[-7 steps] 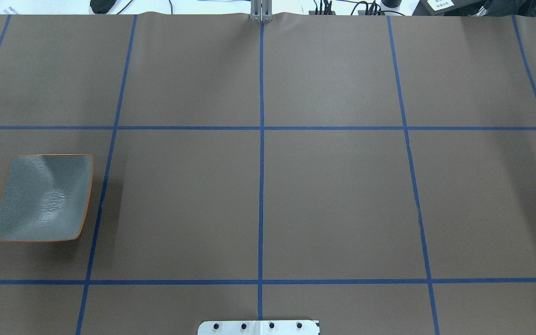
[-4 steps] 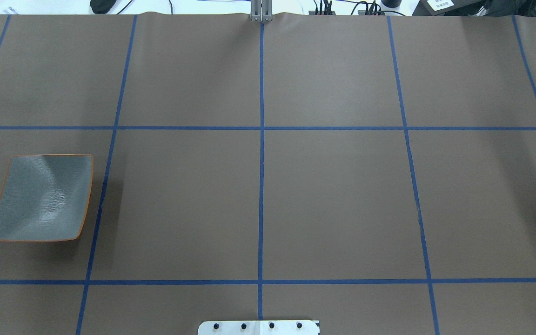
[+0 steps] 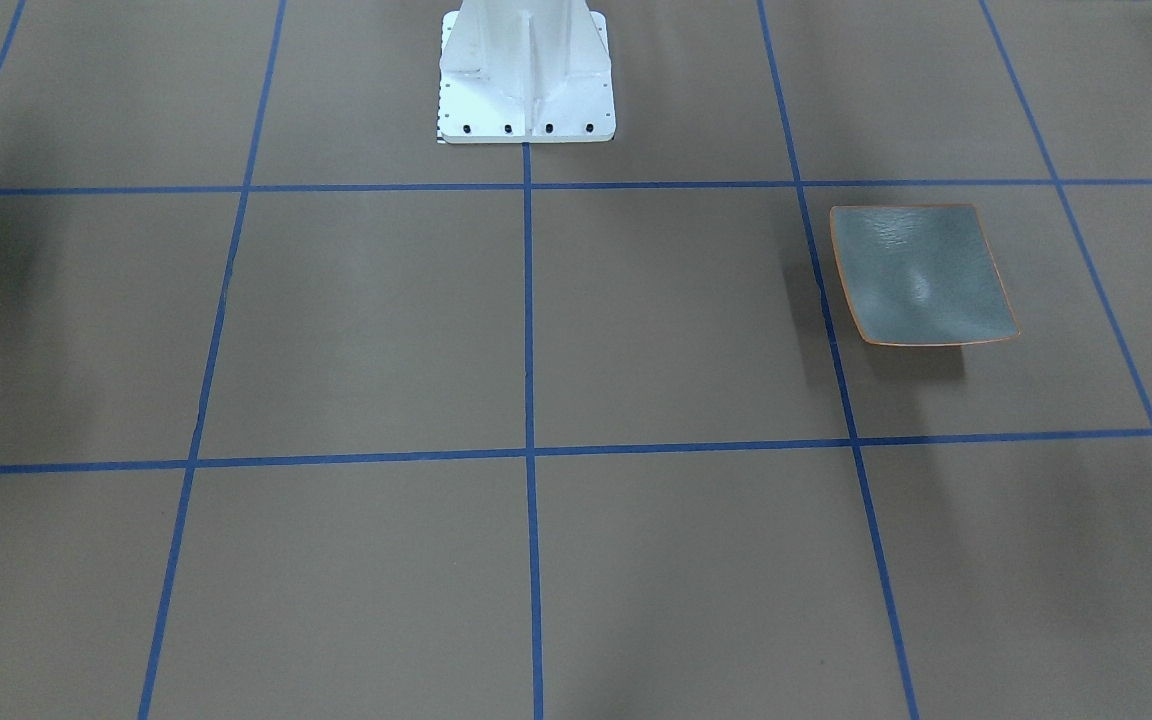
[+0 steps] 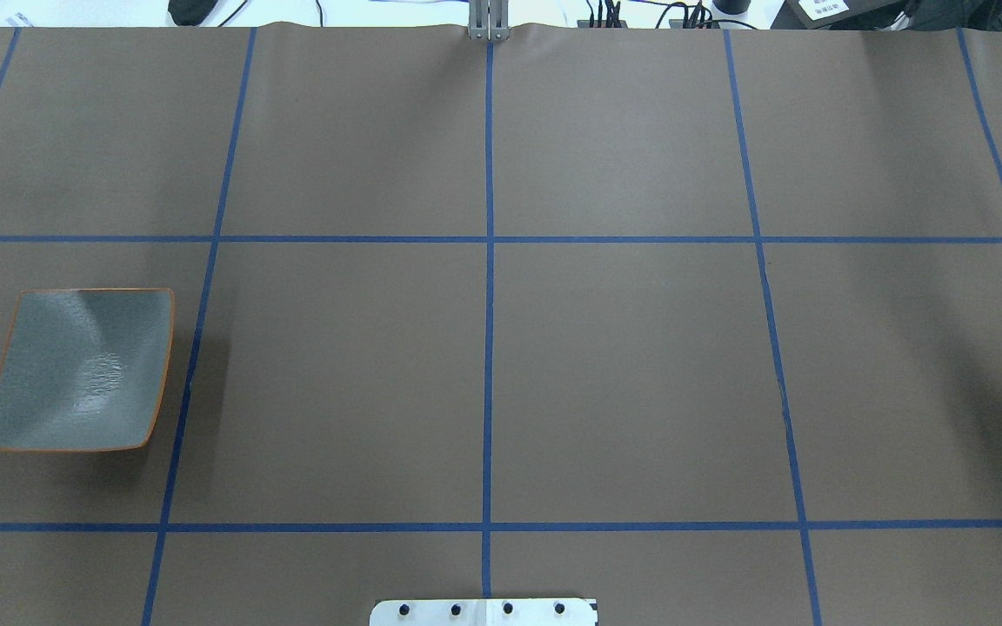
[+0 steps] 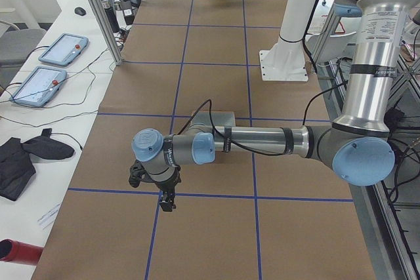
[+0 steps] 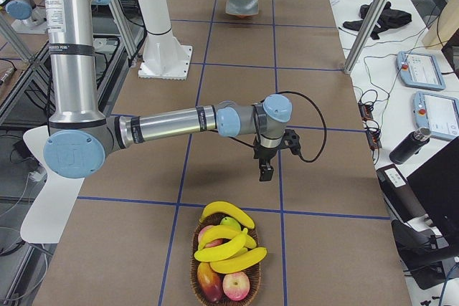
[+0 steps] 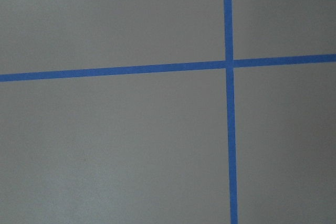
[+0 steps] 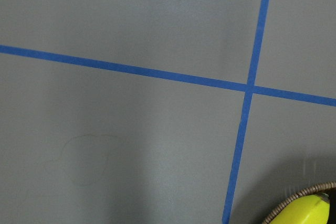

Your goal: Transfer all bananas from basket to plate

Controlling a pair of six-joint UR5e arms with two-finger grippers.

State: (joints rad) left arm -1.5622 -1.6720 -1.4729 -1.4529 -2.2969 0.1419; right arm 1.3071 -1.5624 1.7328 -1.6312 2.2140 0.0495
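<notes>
Facing the robot, the front view shows the plate (image 3: 921, 275) on the robot's left half of the table (image 3: 536, 330); overhead agrees. Right side view adds the bananas (image 6: 226, 240), piled with other fruit (image 6: 235, 286) in the basket (image 6: 194, 256) at the near end, right gripper (image 6: 266, 171) hanging just beyond. Left side view: left gripper (image 5: 167, 200) above tape (image 5: 210, 195), near the plate. Spread or pressed together, either gripper: cannot tell. Right wrist view catches one banana end.

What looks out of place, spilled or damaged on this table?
Nothing stands out. The plate lies empty and level, and the basket stands upright with the bananas and other fruit inside, none spilled.
</notes>
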